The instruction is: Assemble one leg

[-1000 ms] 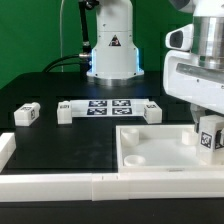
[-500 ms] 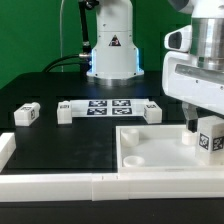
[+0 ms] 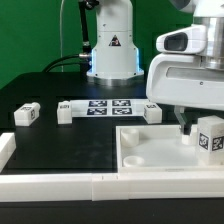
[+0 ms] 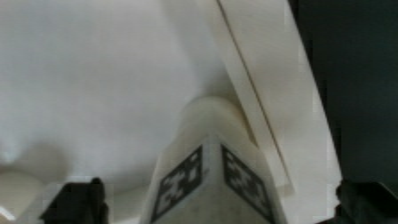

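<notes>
A leg (image 3: 208, 137), a small white block with a black-and-white tag, stands upright in the near right corner of the large white tray-like top (image 3: 150, 152). My gripper (image 3: 196, 130) hangs over it, with one dark finger (image 3: 184, 128) showing just beside the leg. In the wrist view the leg (image 4: 217, 165) lies between my two dark fingertips (image 4: 75, 203), with a gap on each side. The gripper (image 4: 219, 205) is open and is not gripping the leg.
Three more legs lie on the black table: one at the exterior view's left (image 3: 27, 114) and one at each end (image 3: 66, 111) (image 3: 152, 111) of the marker board (image 3: 108, 106). A white rail (image 3: 60, 186) runs along the front edge. The robot base (image 3: 110, 50) stands behind.
The gripper's body has turned. The leg has stayed in place in the top's corner.
</notes>
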{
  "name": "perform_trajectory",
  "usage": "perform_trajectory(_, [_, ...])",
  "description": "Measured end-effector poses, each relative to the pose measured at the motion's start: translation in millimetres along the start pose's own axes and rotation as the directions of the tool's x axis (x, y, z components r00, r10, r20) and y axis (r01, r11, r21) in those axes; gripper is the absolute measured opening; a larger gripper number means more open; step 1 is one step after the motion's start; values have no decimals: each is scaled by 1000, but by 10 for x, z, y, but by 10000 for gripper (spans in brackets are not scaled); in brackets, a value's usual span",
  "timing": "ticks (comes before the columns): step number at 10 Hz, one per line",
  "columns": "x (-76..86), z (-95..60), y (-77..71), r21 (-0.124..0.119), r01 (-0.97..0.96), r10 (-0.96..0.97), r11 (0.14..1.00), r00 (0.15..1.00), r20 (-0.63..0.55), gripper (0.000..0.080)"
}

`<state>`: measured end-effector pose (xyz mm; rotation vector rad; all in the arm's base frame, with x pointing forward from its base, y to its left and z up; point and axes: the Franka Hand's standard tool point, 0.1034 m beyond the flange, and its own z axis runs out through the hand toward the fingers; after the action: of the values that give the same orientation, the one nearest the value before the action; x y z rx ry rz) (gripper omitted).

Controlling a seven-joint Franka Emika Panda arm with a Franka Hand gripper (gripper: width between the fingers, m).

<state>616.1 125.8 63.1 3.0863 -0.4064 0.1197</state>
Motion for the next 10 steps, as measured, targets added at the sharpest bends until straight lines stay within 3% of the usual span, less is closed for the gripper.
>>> perform_trajectory(3, [38,-7,41,5,397,-397,918,918,2,649])
perform_trajectory(6, [66,-34,51,-18,580,-580,815,815,1,649])
perform_trajectory(7, [65,-29,55,-18,563,-563,826,826,1,649])
perform_trajectory(9, [66,-28,58,-18,563,-563,827,827,1,418])
perform_trajectory(10, [66,-28,57,-18,554,-555,832,832,1,418])
